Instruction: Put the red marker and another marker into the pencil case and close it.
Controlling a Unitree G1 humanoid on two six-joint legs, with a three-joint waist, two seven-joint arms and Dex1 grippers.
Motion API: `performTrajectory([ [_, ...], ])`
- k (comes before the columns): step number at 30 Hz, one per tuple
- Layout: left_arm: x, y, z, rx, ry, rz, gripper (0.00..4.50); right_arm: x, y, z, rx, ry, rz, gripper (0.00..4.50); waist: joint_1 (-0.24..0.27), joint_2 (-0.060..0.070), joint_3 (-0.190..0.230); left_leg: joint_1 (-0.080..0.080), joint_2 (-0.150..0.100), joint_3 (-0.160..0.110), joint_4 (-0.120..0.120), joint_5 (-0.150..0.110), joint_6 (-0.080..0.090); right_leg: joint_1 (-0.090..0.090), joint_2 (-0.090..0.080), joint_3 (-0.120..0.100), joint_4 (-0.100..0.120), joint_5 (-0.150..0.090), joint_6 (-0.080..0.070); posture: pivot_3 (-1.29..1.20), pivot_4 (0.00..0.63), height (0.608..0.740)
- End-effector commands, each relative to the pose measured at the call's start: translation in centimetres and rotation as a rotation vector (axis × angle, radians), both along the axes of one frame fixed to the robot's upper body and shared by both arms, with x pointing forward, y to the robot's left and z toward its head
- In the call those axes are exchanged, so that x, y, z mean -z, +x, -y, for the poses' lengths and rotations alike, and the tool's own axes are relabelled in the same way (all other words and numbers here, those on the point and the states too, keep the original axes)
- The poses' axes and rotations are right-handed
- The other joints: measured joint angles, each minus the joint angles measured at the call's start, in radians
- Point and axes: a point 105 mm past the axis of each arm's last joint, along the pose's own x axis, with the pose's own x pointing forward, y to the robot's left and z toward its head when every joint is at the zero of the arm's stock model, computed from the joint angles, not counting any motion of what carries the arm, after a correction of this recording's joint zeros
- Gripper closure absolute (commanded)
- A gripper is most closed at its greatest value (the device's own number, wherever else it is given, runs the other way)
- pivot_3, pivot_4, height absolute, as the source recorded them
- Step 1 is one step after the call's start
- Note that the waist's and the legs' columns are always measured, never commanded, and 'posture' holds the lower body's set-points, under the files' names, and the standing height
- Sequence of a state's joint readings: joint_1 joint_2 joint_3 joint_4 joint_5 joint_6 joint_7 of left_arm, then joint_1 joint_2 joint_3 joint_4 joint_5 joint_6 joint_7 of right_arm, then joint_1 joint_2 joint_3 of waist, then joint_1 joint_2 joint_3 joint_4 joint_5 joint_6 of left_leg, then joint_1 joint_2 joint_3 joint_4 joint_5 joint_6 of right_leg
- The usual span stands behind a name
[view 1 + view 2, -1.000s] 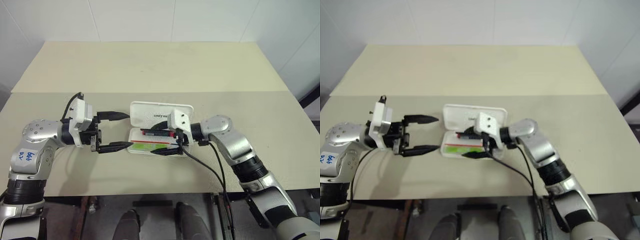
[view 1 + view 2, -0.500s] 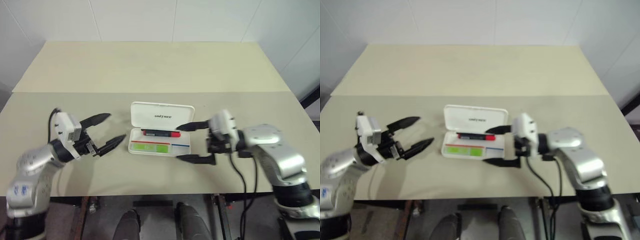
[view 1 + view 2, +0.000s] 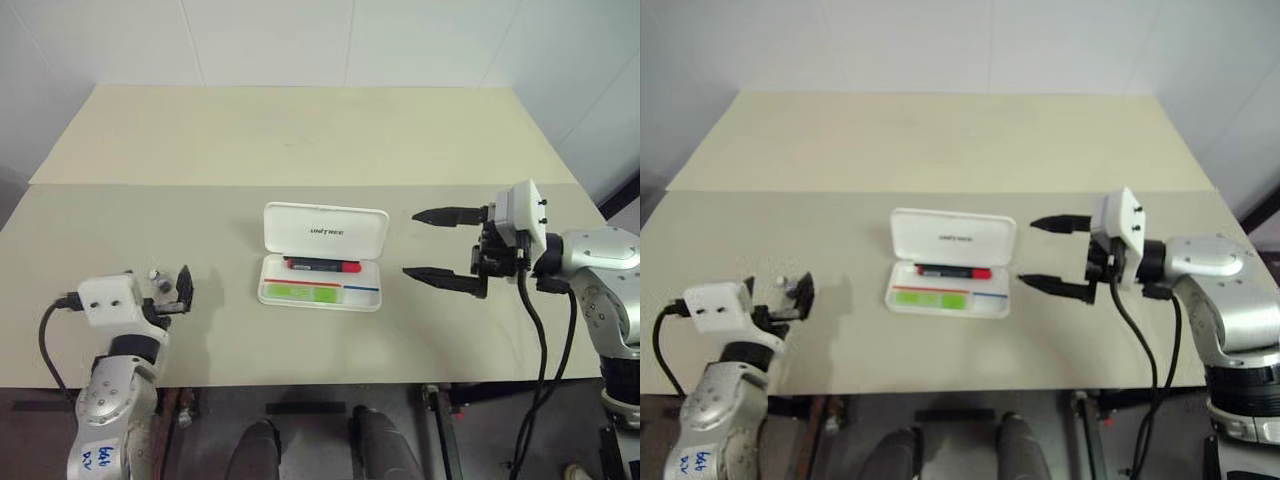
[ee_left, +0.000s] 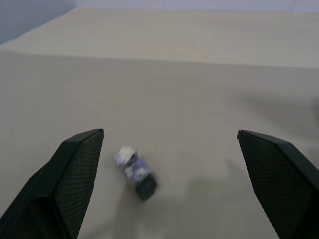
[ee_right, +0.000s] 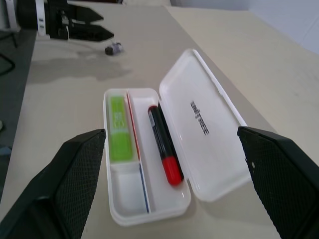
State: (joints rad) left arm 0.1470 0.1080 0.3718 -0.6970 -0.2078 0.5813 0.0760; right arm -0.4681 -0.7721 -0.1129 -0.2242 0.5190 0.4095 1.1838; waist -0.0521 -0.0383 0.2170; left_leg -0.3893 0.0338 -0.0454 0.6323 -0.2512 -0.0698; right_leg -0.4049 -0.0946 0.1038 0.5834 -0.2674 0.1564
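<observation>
2 head eyes overlook table (image 3: 300, 140) (wrists look low, level).

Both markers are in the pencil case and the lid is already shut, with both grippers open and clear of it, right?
Not quite: the pencil case lid is open, as the right wrist view shows. The red marker and green highlighter are inside, and the left gripper and right gripper are open and clear.

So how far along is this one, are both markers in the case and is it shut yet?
Done: the red marker and the green highlighter both lie inside the pencil case, in separate compartments. In hand: nothing; the left gripper and right gripper are open, empty and off to either side of the case. Left: the lid stands open, so closing the case remains.
</observation>
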Motion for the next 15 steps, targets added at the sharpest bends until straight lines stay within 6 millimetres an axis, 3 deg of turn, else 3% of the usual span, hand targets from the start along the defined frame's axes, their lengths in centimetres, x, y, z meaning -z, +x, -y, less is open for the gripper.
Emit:
performTrajectory([
  [1, 0.2, -0.5, -1.1, -0.092, 0.007, -0.032, 0.0, -1.3, -0.2, -0.8, -0.031, 0.011, 0.06, 0.04, 0.0, 0.0, 0.0, 0.0, 0.0, 0.0, 0.0, 0.0, 0.0, 0.0, 0.0, 0.0, 0.0, 0.0, 0.0, 0.0, 0.15, 0.74],
  [8, 0.7, 1.0, -2.4, -0.118, 0.008, -0.061, 0.0, -1.8, -0.1, -1.0, -0.031, 0.02, 0.071, 0.04, 0.003, 0.0, 0.0, -0.001, 0.0, 0.0, 0.0, 0.0, 0.0, 0.0, 0.0, 0.0, -0.002, 0.0, 0.0, 0.0, 0.15, 0.74],
  [15, 1.2, 3.3, -2.1, -0.076, -0.008, -0.081, 0.0, -2.0, -0.4, -1.3, -0.025, 0.029, 0.083, 0.04, 0.007, 0.0, 0.0, -0.001, 0.0, 0.0, -0.001, 0.0, 0.0, -0.001, 0.0, 0.0, -0.001, 0.0, 0.0, 0.0, 0.15, 0.74],
])
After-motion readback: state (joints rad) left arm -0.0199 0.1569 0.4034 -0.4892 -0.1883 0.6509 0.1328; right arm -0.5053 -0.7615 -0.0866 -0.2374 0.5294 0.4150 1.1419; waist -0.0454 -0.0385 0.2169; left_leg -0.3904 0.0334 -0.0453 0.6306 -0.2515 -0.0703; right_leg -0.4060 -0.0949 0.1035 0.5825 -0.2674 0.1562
